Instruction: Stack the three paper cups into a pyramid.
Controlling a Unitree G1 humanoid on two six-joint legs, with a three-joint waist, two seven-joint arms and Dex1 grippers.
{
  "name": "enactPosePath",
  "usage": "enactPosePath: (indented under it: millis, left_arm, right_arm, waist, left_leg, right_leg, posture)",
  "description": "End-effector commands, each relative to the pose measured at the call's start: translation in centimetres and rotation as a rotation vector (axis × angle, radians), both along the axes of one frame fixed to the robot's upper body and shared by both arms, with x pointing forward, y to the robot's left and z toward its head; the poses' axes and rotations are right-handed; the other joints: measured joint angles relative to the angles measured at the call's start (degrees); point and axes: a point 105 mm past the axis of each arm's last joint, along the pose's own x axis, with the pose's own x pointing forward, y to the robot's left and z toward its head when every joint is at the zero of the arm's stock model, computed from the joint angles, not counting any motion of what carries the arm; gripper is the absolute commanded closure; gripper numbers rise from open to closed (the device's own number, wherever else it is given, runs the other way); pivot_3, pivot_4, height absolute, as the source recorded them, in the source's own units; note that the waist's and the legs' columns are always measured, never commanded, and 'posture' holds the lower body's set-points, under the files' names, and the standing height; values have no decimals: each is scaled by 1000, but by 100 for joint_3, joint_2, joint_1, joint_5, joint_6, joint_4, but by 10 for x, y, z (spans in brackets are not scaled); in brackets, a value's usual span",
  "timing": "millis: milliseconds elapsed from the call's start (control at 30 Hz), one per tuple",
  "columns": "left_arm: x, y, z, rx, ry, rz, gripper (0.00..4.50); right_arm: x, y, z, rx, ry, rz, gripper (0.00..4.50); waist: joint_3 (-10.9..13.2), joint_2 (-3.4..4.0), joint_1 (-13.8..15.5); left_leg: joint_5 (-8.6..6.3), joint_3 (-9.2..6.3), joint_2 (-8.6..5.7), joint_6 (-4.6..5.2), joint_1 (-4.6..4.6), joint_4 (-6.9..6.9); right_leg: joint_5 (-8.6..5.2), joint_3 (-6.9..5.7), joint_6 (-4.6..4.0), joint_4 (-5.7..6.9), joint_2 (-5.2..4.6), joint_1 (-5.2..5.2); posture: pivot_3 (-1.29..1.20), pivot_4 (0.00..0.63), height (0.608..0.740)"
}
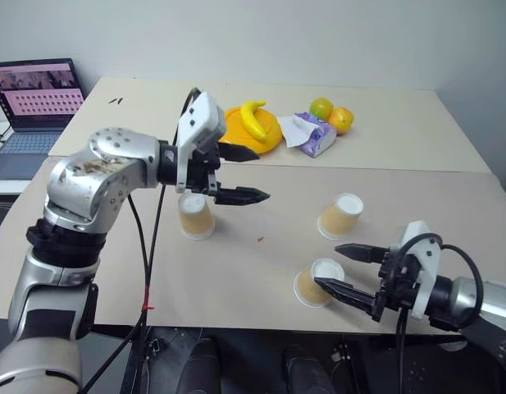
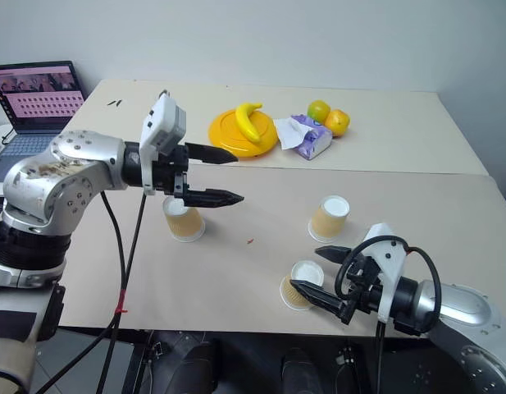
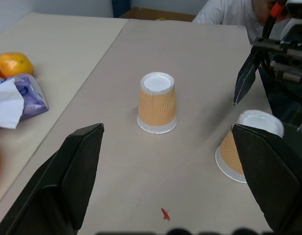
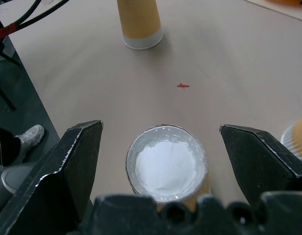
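Three tan paper cups with white ends are on the beige table (image 1: pixel 261 271). One cup (image 1: pixel 195 215) stands upside down at the left, just below and behind my left gripper (image 1: pixel 261 174), which hovers open and empty above the table, pointing right. A second cup (image 1: pixel 340 215) stands upside down at the right, also seen as cup (image 3: pixel 157 104). The third cup (image 1: pixel 316 282) stands upside down near the front edge, its white end (image 4: pixel 165 164) facing up by my right gripper (image 1: pixel 328 267). That gripper is open, with its fingers (image 4: pixel 75 161) on either side of this cup. No cup rests on another.
On the far table are a yellow plate (image 1: pixel 269 139) with a banana (image 1: pixel 254 117), a tissue pack (image 1: pixel 312 135) and two citrus fruits (image 1: pixel 333 114). A laptop (image 1: pixel 35 103) sits far left. Cables (image 1: pixel 146 271) hang by the left arm. A person in white (image 3: pixel 224 12) is beyond the table's end.
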Motion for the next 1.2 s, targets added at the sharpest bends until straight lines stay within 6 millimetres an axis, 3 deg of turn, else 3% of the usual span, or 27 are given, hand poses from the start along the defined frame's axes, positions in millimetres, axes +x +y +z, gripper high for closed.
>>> enactPosePath:
  millis: [33,533,567,600,667,733,1067,1200]
  left_arm:
    - [0,0,11,6,-44,-13,63]
    - [-10,4,16,54,-38,-86,63]
    - [-10,5,16,59,-45,-84,0]
    - [-10,5,16,64,-49,-85,0]
    - [-10,4,17,64,-49,-86,0]
    - [-11,5,18,65,-46,-86,0]
    - [-19,21,13,72,-16,-35,0]
    - [-23,29,10,57,-31,27,0]
  right_arm:
    - [-1,7,-3,-4,-46,12,0]
    - [5,8,-22,-13,-52,-4,0]
    - [5,8,-23,-11,-50,-2,512]
    - [5,9,-24,-11,-49,-1,615]
    - [6,9,-24,-13,-57,-2,1416]
    - [9,10,-21,-8,-76,-7,1833]
    - [52,31,22,38,-191,84,1833]
    - [72,50,20,19,-180,148,1833]
  waist:
    - [0,0,-2]
    - [0,0,-10]
    - [0,0,-11]
    - [0,0,-10]
    - [0,0,-9]
    - [0,0,-9]
    - [0,1,-100]
    - [0,0,-140]
  left_leg:
    - [0,0,0,0,0,0]
    - [-2,-1,0,4,-1,30]
    - [-2,0,0,4,3,31]
    - [-2,0,0,3,4,32]
    - [-2,-1,0,3,4,34]
    - [-2,-1,0,3,4,35]
    - [-1,-1,1,3,10,38]
    - [-1,-1,2,3,11,34]
  right_leg:
    - [0,0,0,1,0,0]
    - [-3,2,3,41,1,-4]
    - [-3,2,3,43,1,-2]
    - [-3,3,3,45,2,-2]
    - [-3,3,3,49,2,-2]
    - [-3,3,3,49,2,-2]
    - [-4,6,2,66,5,-3]
    - [-6,6,-1,70,5,-5]
  posture:
    - [0,150,732]
    - [0,150,732]
    - [0,150,732]
    - [0,150,732]
    - [0,150,732]
    - [0,150,732]
    - [0,150,732]
    - [0,150,732]
